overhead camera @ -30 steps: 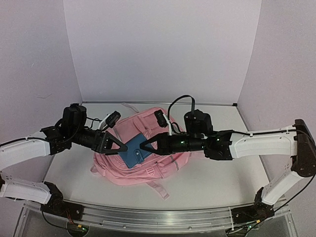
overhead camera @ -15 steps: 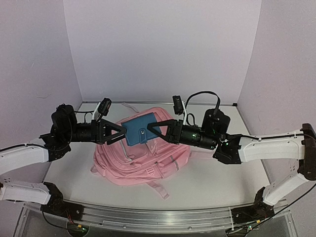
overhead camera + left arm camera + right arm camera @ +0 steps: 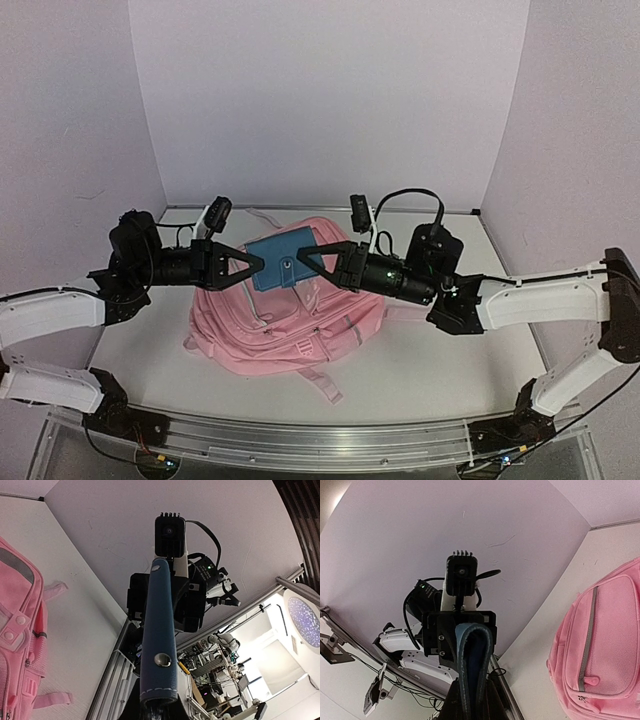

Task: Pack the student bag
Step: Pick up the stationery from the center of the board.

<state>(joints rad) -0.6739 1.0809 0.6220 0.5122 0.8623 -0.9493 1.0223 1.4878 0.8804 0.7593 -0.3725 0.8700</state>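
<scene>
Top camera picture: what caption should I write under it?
The left gripper and right gripper hold a blue case together over the pink bag.

readable text: none | student bag (image 3: pixel 290 330), blue case (image 3: pixel 283 262): any marks possibly too blurred

We list two white-and-black jointed arms. The left arm (image 3: pixel 50 310) and right arm (image 3: pixel 540 298) are both lifted, reaching inward, tips facing.
- Left black two-finger end effector (image 3: pixel 258 263): pinched on flat blue case (image 3: pixel 283 262).
- Right end effector (image 3: pixel 300 258): pinched on the case's opposite edge.
</scene>
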